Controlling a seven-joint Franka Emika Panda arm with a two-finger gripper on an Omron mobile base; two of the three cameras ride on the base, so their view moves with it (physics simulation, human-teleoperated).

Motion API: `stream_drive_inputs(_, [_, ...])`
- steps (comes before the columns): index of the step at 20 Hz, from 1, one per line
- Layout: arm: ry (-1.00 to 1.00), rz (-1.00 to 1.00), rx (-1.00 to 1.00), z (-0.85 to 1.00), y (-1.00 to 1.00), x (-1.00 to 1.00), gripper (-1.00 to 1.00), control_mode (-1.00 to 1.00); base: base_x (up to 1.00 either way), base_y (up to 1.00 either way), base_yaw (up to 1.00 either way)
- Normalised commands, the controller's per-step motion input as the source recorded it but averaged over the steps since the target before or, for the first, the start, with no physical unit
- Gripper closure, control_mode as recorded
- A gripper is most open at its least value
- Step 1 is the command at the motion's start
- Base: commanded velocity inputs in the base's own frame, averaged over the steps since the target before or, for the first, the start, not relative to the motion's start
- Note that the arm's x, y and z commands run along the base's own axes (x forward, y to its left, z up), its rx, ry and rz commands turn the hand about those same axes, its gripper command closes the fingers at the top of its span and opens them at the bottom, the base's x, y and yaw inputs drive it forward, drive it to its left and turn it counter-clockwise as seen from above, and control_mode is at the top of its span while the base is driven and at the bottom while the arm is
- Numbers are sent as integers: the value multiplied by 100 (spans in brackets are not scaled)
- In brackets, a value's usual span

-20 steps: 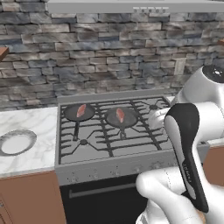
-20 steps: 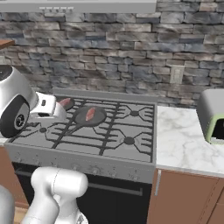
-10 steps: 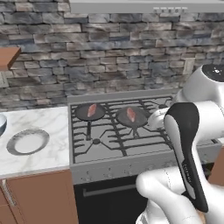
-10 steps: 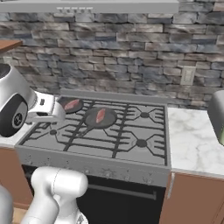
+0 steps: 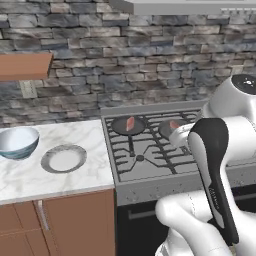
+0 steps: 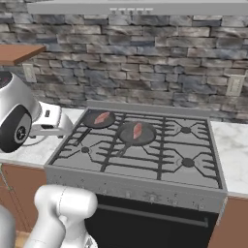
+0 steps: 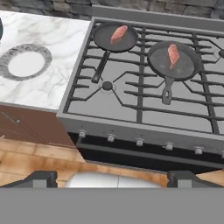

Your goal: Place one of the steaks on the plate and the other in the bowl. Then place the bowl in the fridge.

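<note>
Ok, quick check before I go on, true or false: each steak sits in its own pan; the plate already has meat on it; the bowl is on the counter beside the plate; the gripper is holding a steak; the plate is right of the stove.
1. Each steak sits in its own pan: true.
2. The plate already has meat on it: false, it is bare.
3. The bowl is on the counter beside the plate: true.
4. The gripper is holding a steak: false, it is open and holds nothing.
5. The plate is right of the stove: false, it is to its left.
</note>
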Motion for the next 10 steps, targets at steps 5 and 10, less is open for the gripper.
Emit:
stream_drive_inputs(5, [0,0,0,0,0,0,-100,100,10,51,0])
stream_drive_inputs(10, [0,0,0,0,0,0,-100,100,18,26,0])
